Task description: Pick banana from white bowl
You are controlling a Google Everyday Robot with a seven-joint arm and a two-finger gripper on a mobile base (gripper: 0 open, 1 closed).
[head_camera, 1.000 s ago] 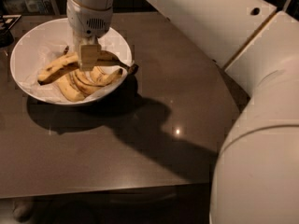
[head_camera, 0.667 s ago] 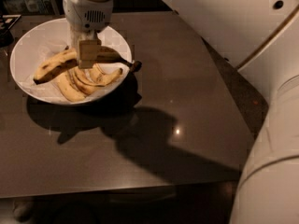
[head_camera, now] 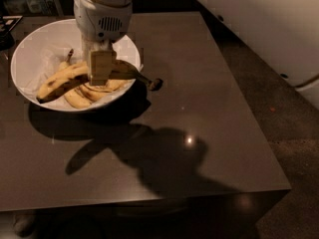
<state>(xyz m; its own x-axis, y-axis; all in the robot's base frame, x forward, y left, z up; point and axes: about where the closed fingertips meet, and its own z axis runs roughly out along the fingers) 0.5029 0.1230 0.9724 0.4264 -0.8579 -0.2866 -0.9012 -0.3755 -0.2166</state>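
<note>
The white bowl stands at the back left of the dark table. My gripper hangs over the bowl's right half and is shut on the banana, the longest one, speckled yellow with dark ends. I hold it near its middle, lifted above the other fruit. Its left end points down-left over the bowl and its dark stem end juts out past the bowl's right rim. Two shorter yellow bananas lie in the bowl underneath.
The dark brown table stretches to the right and front of the bowl, with its front edge near the bottom. The robot's white body fills the upper right. Dark objects sit at the far left edge.
The long banana has risen out of the pile with my gripper and now hangs above the other bananas, its stem end past the rim. The view has not shifted.
</note>
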